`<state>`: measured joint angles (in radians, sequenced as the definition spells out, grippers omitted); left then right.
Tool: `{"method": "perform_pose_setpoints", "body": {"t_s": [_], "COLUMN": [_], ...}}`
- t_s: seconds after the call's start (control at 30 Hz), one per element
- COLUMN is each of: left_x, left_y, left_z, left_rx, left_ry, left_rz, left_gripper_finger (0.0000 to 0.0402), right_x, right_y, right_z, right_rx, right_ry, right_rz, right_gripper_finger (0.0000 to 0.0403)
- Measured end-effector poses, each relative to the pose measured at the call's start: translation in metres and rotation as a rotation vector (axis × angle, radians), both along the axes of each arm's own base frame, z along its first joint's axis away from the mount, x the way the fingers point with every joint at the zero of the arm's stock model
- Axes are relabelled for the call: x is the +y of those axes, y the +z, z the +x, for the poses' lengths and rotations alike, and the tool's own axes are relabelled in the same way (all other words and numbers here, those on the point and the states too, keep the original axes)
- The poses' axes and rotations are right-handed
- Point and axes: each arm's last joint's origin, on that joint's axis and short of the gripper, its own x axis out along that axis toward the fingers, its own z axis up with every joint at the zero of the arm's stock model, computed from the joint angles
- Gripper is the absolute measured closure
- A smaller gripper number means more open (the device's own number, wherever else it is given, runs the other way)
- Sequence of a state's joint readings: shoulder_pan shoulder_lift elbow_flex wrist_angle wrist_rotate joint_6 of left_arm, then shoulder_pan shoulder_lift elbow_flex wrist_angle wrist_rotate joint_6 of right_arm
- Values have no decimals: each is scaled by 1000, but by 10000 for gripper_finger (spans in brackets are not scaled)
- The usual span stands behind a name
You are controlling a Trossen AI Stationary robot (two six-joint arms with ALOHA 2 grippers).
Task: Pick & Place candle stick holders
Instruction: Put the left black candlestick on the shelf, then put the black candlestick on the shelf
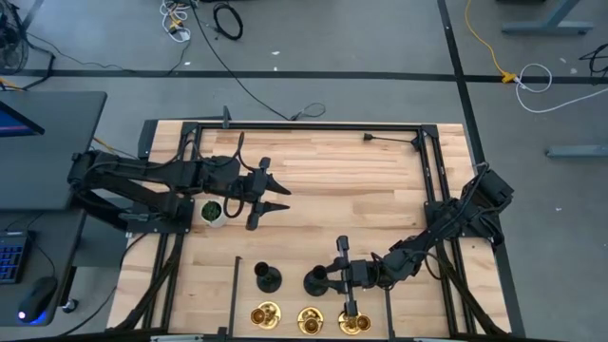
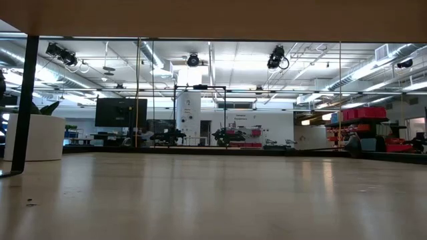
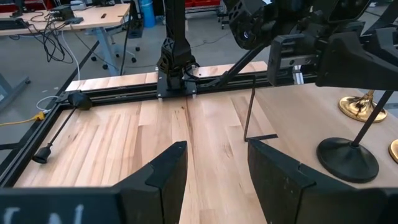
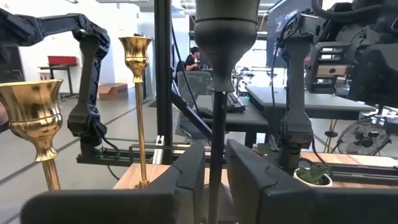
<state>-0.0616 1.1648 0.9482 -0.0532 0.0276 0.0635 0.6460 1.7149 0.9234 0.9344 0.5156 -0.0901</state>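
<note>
Two matte black candle stick holders stand near the table's near edge, one [image 1: 268,277] free on its round base and one [image 1: 316,281] at my right gripper [image 1: 329,278]. Three brass-gold holders [image 1: 265,315] [image 1: 311,320] [image 1: 353,323] stand in a row along the near edge. My right gripper [image 4: 216,163] is opening around the black holder's stem. My left gripper [image 1: 285,198] is open and empty over the table's left middle, and its wrist view [image 3: 214,155] shows only bare wood between the fingers. I see no third black holder. My right gripper has the black holder's thin stem [image 4: 216,124] loose between its two fingers, well below the cup [image 4: 226,25]. The fingers come in level from the table's right side and lie across the stem. The holder stands upright, and its base [image 3: 348,158] appears to rest on the table.
A small white pot with a green plant [image 1: 212,211] stands beside the left arm and also shows in the low view [image 2: 33,137]. A black metal frame [image 1: 304,125] runs around the table's edges. Open wood [image 1: 351,180] lies across the middle and far side.
</note>
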Motion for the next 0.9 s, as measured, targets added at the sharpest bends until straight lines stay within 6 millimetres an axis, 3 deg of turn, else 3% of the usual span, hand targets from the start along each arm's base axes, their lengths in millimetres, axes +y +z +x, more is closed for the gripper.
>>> {"method": "perform_pose_setpoints", "body": {"t_s": [0.2,0.5,0.73,0.9], "left_x": [0,0,0,0], "left_y": [0,0,0,0], "left_z": [0,0,0,0], "left_rx": [0,3,5,5], "left_ry": [0,-1,-1,-1], "left_rz": [0,0,0,-1], "left_gripper_finger": [232,232,232,232], "right_x": [1,9,12,16], "right_y": [0,7,11,9], "right_z": [-1,-15,-21,-26], "right_rx": [-4,1,4,35], "right_ry": [-5,-216,-183,-257], "right_rz": [-36,-118,-92,-127], "right_gripper_finger": [315,257,223,208]}}
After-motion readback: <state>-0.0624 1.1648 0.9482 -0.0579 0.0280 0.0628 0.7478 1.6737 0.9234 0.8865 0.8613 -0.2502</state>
